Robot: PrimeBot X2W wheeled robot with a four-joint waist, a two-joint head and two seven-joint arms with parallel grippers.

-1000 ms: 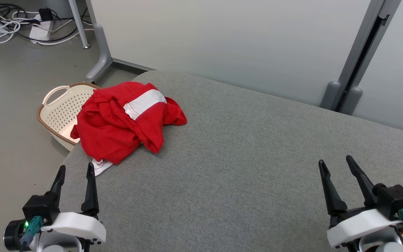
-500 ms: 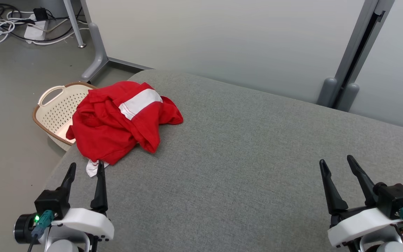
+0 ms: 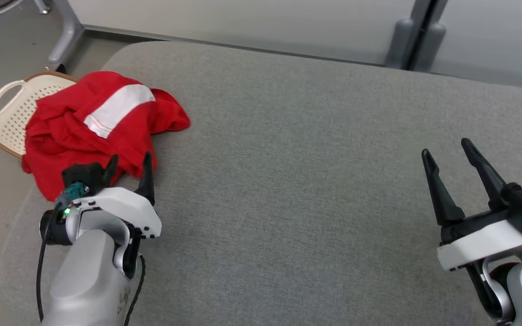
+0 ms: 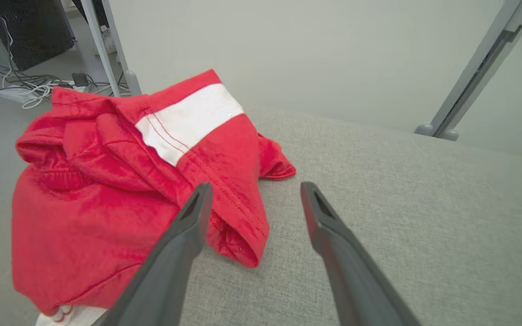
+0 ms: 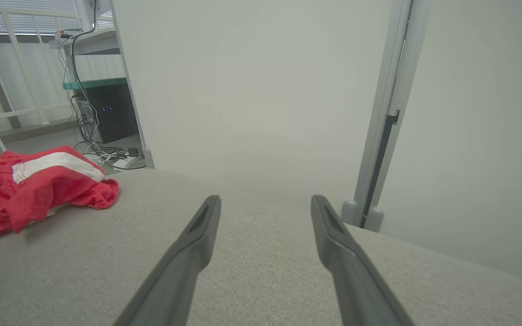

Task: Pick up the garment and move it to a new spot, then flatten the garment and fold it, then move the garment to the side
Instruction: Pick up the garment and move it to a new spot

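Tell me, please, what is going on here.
The robot is going for a crumpled red garment that lies at the left end of a grey padded surface, with a perforated basket beside it. Its left hand is open at the garment's near edge, with nothing gripped yet. The right hand hovers open over bare padding, well away.

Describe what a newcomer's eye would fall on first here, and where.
The crumpled red garment with a white band stands out, heaped at the far left corner of the grey padded surface. The left gripper, jaws open, is at its near edge; a perforated basket sits beside it on the floor.
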